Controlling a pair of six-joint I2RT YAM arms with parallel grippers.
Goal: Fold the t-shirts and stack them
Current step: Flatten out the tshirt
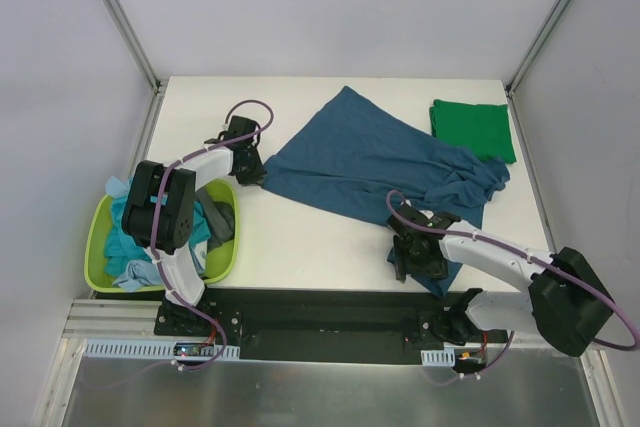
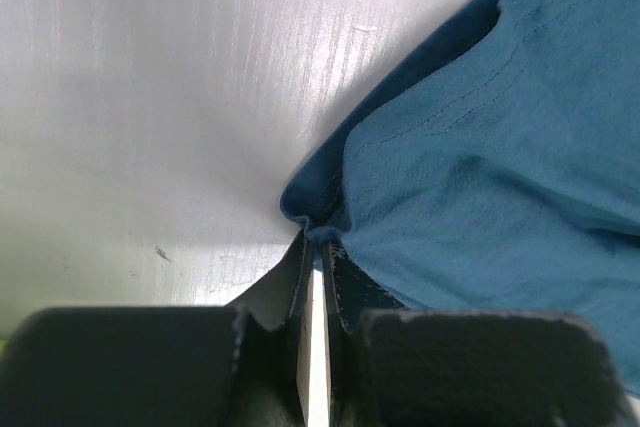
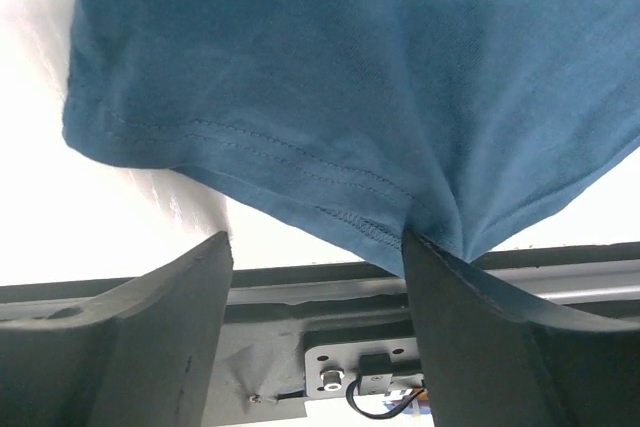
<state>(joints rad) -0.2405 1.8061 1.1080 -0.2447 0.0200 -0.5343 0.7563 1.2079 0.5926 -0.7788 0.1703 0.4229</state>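
A dark teal-blue t-shirt (image 1: 370, 162) lies spread and wrinkled across the middle of the table. My left gripper (image 1: 252, 173) is shut on its left corner; in the left wrist view the fingertips (image 2: 318, 237) pinch a bunched fold of the blue cloth (image 2: 480, 177). My right gripper (image 1: 412, 253) is at the shirt's near edge with its jaws wide apart (image 3: 315, 242). The stitched hem (image 3: 330, 97) lies beneath them and rests against the right finger (image 3: 470, 327). A bright green t-shirt (image 1: 473, 130) lies folded at the back right.
A lime-green basket (image 1: 100, 232) stands at the near left, holding light turquoise (image 1: 128, 247) and dark grey (image 1: 217, 217) shirts. The black mounting rail (image 1: 330, 312) runs along the near edge, just under my right gripper. White walls enclose the table.
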